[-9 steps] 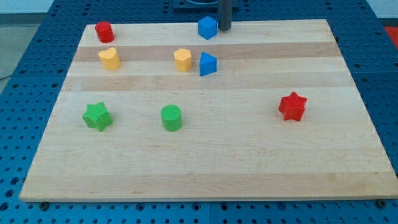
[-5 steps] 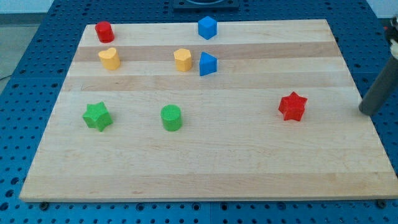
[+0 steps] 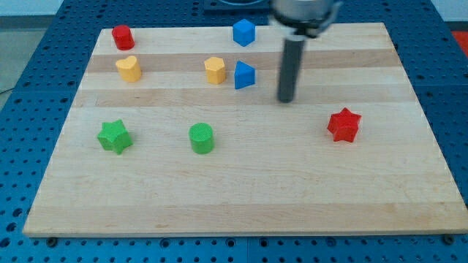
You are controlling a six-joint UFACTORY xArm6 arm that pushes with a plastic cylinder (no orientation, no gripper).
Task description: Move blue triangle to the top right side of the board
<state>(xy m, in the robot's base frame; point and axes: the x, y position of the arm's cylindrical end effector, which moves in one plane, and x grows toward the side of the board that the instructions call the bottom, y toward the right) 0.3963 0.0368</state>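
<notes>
Approaching the blue triangle (image 3: 244, 75), which sits about midway across near the surface's (image 3: 241, 190) top, my tip (image 3: 285, 99) stands just to its lower right, clawless, and must next circle to its left side to push rightward.

Tip (image 3: 286, 100) down on the counter (image 3: 241, 197), near the blue triangle (image 3: 244, 75), to its right and slightly lower, not touching. Yellow block (image 3: 215, 70) just left of the triangle. Red star (image 3: 344, 125) farther right, lower.
</notes>
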